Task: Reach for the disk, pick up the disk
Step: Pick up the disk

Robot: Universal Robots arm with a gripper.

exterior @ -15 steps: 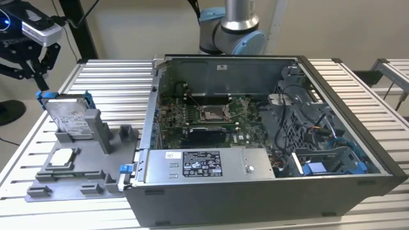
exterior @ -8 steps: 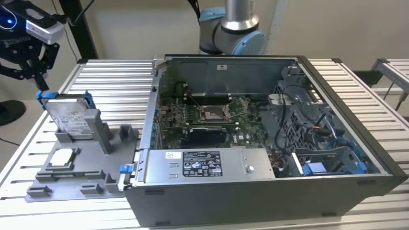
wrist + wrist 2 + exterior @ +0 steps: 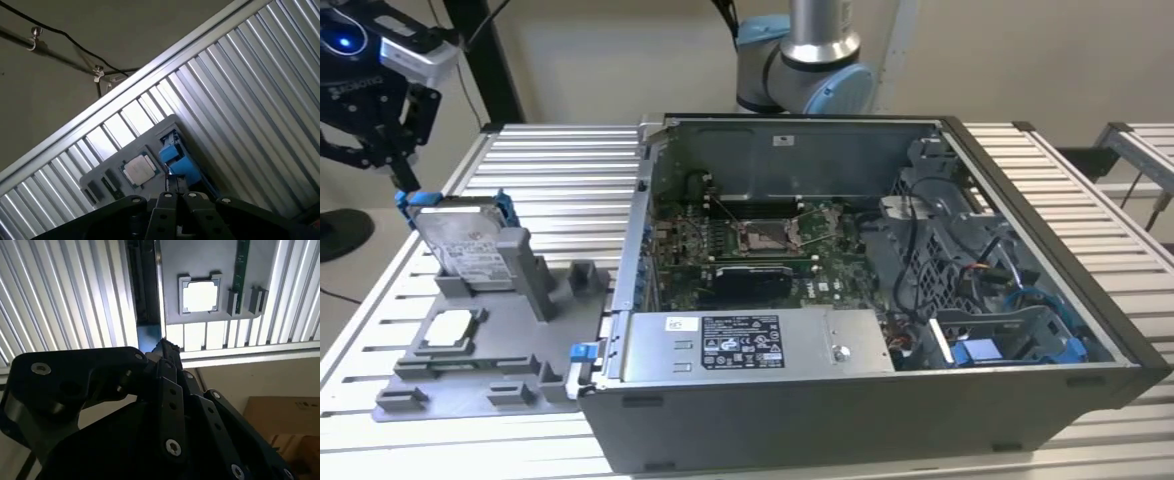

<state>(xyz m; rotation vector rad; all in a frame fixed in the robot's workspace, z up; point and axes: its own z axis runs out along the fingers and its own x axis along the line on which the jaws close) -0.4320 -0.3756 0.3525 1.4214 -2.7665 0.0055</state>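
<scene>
The disk (image 3: 464, 245) could be tipped or jammed in its slot if lifted off-centre by smooth plastic. The claw (image 3: 408, 185) is set at the blue bracket's (image 3: 416, 200) upper corner; whether it is clenched cannot be told. Flat, silver and white-labelled, the disk is stood on edge in the grey moulded holder (image 3: 520, 372) beside the computer case (image 3: 854, 420).

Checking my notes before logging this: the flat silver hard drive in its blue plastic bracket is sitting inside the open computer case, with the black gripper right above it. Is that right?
Not quite. The exterior view shows the silver hard drive sitting in the grey holder outside the open computer case, on that view's left. The black gripper is right above it.
</scene>
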